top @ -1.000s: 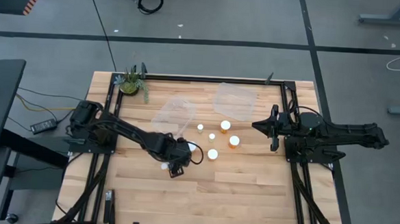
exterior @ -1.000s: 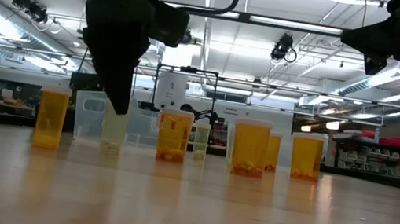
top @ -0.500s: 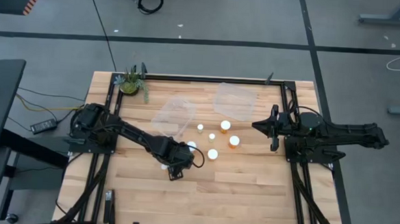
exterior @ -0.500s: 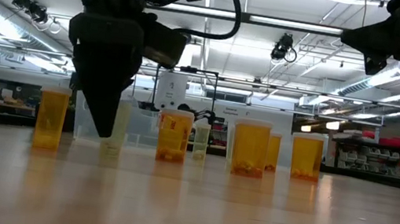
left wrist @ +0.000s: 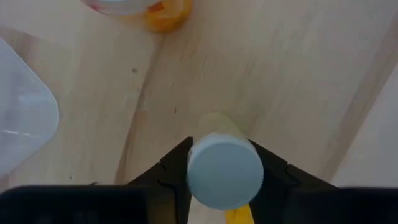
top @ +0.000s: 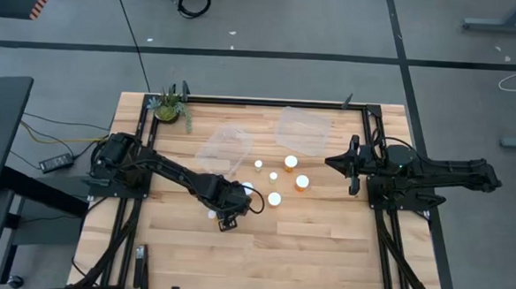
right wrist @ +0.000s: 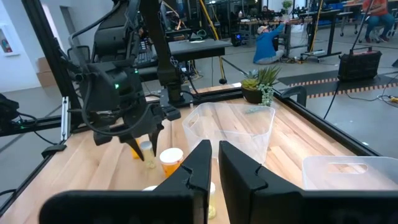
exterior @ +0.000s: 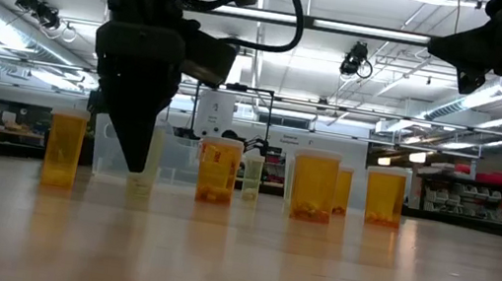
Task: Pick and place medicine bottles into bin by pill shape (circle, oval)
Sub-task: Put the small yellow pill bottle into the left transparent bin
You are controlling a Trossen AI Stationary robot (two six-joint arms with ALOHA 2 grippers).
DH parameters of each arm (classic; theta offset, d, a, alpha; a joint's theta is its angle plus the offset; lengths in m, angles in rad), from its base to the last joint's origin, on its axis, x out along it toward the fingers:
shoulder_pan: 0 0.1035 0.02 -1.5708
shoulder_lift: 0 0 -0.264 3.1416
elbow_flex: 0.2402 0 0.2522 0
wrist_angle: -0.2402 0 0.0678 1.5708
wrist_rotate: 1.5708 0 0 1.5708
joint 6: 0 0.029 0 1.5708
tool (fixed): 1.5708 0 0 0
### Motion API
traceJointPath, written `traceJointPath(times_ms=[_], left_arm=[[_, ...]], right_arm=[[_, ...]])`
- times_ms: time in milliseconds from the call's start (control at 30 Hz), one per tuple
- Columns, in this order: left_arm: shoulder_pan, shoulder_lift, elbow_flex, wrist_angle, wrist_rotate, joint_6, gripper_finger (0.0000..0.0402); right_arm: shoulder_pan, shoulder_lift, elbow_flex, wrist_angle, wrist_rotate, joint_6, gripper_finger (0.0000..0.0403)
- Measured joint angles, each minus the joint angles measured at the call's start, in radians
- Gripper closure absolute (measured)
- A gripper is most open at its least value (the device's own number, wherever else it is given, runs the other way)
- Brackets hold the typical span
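1. Pale wooden tabletop (top: 323,254) seen from above: the left gripper (top: 225,215) reaches down at about 7 o'clock of a cluster of small orange-amber bottles with round white caps (top: 291,162), which stand between the arms, just at 5 o'clock of two clear plastic bins (top: 305,127). The right gripper (top: 335,162) hovers at 3 o'clock of the cluster.
2. At table height, the left gripper's dark fingers (exterior: 137,138) straddle a pale narrow bottle (exterior: 139,182) standing upright on the wood, second in a row of amber bottles.
3. From the left wrist, the fingers sit against both sides of that bottle's white cap (left wrist: 225,172), grasping it.
4. From the right wrist, the right gripper's jaws are clenched on nothing, above the table.
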State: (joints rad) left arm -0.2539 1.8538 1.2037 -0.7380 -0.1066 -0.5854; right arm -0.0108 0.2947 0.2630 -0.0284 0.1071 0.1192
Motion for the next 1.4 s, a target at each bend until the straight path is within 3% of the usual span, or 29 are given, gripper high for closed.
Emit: traceJointPath(times_ms=[1033,1400], left_arm=[[0.000,-0.001,0.003,-0.006,0.031,0.022,0.0293],[0.030,-0.002,0.133,-0.161,0.035,0.064,0.0287]], right_arm=[[0.000,0.000,0.000,0.000,0.000,0.000,0.0366],[0.000,0.000,0.000,0.000,0.000,0.000,0.0366]])
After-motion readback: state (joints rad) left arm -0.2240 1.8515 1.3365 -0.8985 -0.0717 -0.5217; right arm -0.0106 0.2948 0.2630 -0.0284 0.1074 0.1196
